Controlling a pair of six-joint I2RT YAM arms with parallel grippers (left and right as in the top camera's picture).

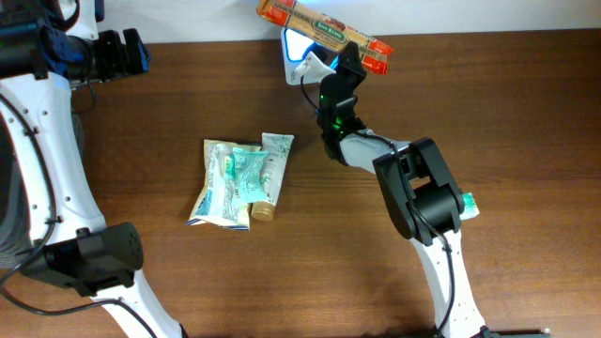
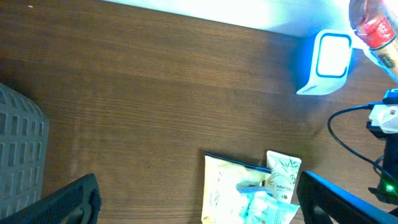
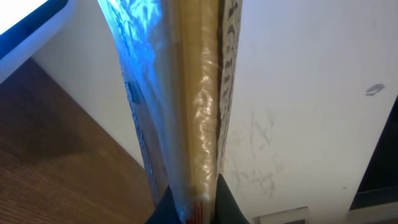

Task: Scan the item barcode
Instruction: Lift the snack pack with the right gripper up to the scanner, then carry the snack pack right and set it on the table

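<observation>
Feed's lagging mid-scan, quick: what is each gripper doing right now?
Left gripper: open, holding nothing.
Right gripper: fingers shut on the long orange, plastic-wrapped packet.

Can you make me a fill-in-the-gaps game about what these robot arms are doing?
1. The small white box-shaped scanner glows ____.
2. The right gripper is shut on the long orange-and-red plastic-wrapped packet, holding it up beside the glowing ____.
3. The left gripper holds nothing, and its jaws are ____.
Missing words: blue, scanner, open.
</observation>
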